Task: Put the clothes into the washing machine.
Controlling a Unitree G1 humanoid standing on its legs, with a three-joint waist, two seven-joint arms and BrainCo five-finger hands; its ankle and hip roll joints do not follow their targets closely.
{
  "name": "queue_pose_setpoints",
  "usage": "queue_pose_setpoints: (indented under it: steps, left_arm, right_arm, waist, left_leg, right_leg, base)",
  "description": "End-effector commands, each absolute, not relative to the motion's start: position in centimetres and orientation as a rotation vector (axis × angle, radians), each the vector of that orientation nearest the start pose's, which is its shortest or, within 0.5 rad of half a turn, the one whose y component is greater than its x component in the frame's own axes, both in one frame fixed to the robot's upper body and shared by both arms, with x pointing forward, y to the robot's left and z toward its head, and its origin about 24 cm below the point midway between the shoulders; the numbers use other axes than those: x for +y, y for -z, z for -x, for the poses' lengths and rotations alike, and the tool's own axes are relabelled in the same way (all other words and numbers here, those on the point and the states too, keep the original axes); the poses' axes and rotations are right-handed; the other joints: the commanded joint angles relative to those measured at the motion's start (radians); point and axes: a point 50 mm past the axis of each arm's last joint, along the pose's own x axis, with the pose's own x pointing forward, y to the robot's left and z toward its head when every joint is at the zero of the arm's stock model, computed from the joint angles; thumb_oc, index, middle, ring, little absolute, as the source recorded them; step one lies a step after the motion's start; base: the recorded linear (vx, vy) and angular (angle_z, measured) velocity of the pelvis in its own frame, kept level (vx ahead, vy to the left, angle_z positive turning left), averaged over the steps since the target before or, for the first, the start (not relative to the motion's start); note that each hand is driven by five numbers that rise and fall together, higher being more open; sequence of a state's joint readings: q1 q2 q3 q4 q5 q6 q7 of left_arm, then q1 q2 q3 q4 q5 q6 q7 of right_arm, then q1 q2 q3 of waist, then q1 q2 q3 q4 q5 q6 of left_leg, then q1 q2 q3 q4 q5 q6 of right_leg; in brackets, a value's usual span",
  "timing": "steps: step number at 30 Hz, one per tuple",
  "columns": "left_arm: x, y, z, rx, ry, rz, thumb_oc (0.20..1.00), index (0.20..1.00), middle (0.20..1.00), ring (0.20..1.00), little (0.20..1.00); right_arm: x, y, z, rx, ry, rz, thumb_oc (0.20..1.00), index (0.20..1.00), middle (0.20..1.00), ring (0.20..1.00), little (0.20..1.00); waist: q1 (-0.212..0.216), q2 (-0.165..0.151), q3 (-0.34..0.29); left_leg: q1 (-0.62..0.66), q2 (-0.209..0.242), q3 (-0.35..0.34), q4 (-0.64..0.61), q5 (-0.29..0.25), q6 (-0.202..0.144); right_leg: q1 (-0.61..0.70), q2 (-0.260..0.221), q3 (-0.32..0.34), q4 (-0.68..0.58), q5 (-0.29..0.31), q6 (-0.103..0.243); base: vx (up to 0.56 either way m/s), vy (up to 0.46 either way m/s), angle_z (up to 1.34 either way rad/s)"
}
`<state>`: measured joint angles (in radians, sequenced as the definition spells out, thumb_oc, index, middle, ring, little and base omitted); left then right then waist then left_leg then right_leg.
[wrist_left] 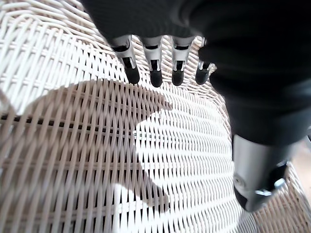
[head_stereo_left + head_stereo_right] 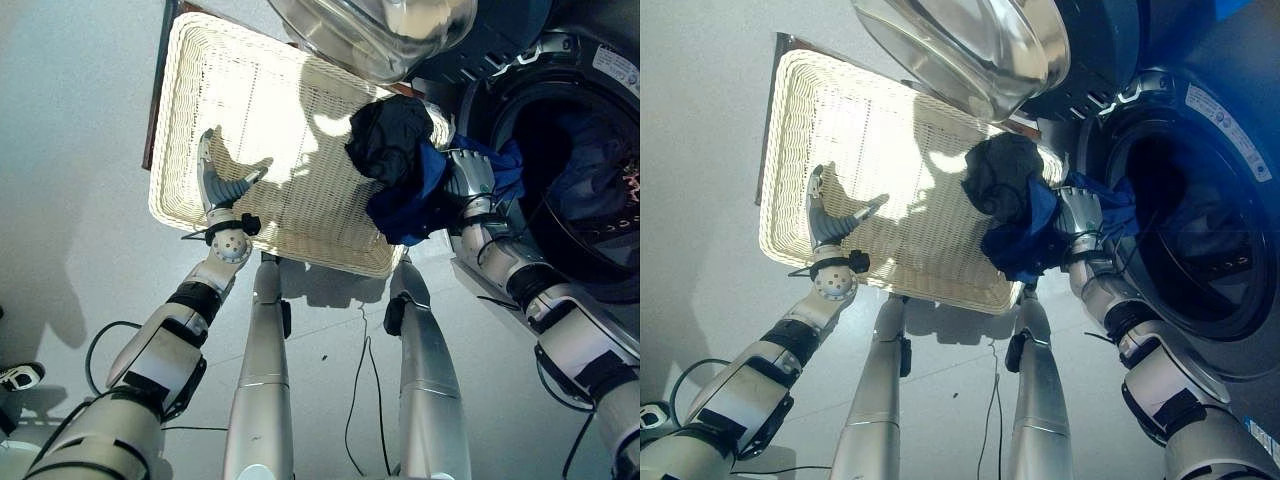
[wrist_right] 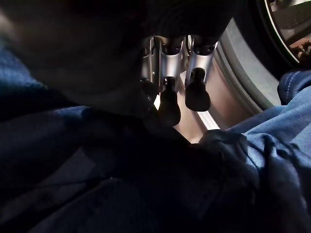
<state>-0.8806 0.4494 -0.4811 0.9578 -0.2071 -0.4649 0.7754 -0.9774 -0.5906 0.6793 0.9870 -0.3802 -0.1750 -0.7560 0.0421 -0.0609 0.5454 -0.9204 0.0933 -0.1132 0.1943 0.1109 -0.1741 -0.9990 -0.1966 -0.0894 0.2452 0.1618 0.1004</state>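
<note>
Pale grey floor [image 2: 70, 150] spreads under a wide, shallow white wicker basket [image 2: 190, 90], which sits to the left of a front-loading washing machine [image 2: 600, 70] with a dark round drum opening [image 2: 575, 190]. Its glass door [image 2: 370, 30] hangs swung open at the far side, above the basket's far right corner. At the right edge of the basket, just in front of the drum opening, the robot's right hand [image 2: 468, 178] holds a deep blue garment [image 2: 410, 200], beside a black garment that lies bunched in the basket, both crumpled into soft folds. The clothes lie to the left of the hand, over the basket's right rim, with more blue fabric spilling to the right toward the lip of the drum. In the right wrist view the dark-tipped fingers [image 3: 197, 94] curl down against the blue cloth, which is heaped under and around them, with the machine's grey door ring just beyond. The left hand [image 2: 222, 185] hovers over the near left part of the basket, well apart from the clothes. Its fingers [image 1: 153, 65] are relaxed and only slightly bent, holding nothing, with bare wicker weave beneath them.
</note>
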Motion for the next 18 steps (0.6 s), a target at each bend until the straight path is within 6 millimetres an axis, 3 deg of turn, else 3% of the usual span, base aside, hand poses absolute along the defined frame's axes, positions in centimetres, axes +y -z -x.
queue_pose_setpoints:
  steps: [1,5,12,13,15,16,18]
  left_arm:
    - [19.0,-15.8,-37.9,-0.531,-0.496,-0.354,1.0,1.0,1.0,1.0,1.0]
    - [19.3,-15.6,-37.7,-0.527,-0.505,-0.352,1.0,1.0,1.0,1.0,1.0]
    - [20.2,-14.9,-37.1,-0.523,-0.53,-0.358,1.0,1.0,1.0,1.0,1.0]
    - [20.5,-14.6,-36.9,-0.517,-0.539,-0.359,1.0,1.0,1.0,1.0,1.0]
    - [20.6,-14.6,-36.9,-0.516,-0.541,-0.359,1.0,1.0,1.0,1.0,1.0]
    - [20.8,-14.6,-36.8,-0.512,-0.55,-0.359,1.0,1.0,1.0,1.0,1.0]
    - [21.1,-14.7,-36.8,-0.509,-0.554,-0.361,1.0,1.0,1.0,1.0,1.0]
  right_arm:
    - [-22.0,-17.0,-38.5,-0.559,0.459,1.205,0.2,0.2,0.2,0.2,0.2]
    - [-23.0,-17.4,-37.9,-0.57,0.57,1.068,0.2,0.2,0.2,0.2,0.2]
    - [-26.3,-19.2,-36.3,-0.581,0.84,0.572,0.2,0.2,0.2,0.2,0.2]
    - [-27.5,-19.6,-35.6,-0.586,0.91,0.415,0.2,0.2,0.2,0.2,0.2]
    - [-27.7,-19.7,-35.5,-0.586,0.921,0.392,0.2,0.2,0.2,0.2,0.2]
    - [-28.5,-20.3,-35.1,-0.586,0.975,0.257,0.2,0.2,0.2,0.2,0.2]
    - [-29.4,-20.8,-34.9,-0.581,1.009,0.164,0.2,0.2,0.2,0.2,0.2]
  waist:
    - [-0.035,0.051,-0.025]
    - [-0.04,0.048,-0.025]
    - [-0.054,0.032,-0.025]
    - [-0.059,0.026,-0.025]
    - [-0.06,0.025,-0.025]
    - [-0.064,0.02,-0.025]
    - [-0.065,0.017,-0.025]
  left_leg:
    - [-0.057,-0.047,0.039,0.005,0.061,0.106]
    - [-0.058,-0.045,0.04,0.008,0.059,0.106]
    - [-0.057,-0.04,0.038,0.015,0.046,0.104]
    - [-0.056,-0.038,0.038,0.019,0.04,0.103]
    - [-0.057,-0.037,0.038,0.02,0.039,0.103]
    - [-0.056,-0.036,0.037,0.022,0.035,0.103]
    - [-0.053,-0.034,0.035,0.021,0.031,0.103]
  right_leg:
    - [0.007,0.027,-0.041,-0.022,0.046,0.03]
    - [0.006,0.029,-0.038,-0.019,0.045,0.03]
    - [0.008,0.04,-0.03,-0.019,0.046,0.033]
    - [0.009,0.043,-0.026,-0.017,0.045,0.035]
    - [0.008,0.043,-0.025,-0.017,0.045,0.035]
    - [0.008,0.044,-0.023,-0.018,0.046,0.036]
    - [0.01,0.044,-0.024,-0.018,0.048,0.037]
  base:
    - [0.0,0.0,0.0]
    - [0.0,0.0,0.0]
    - [0.0,0.0,0.0]
    - [0.0,0.0,0.0]
    - [0.0,0.0,0.0]
    - [0.0,0.0,0.0]
    - [0.0,0.0,0.0]
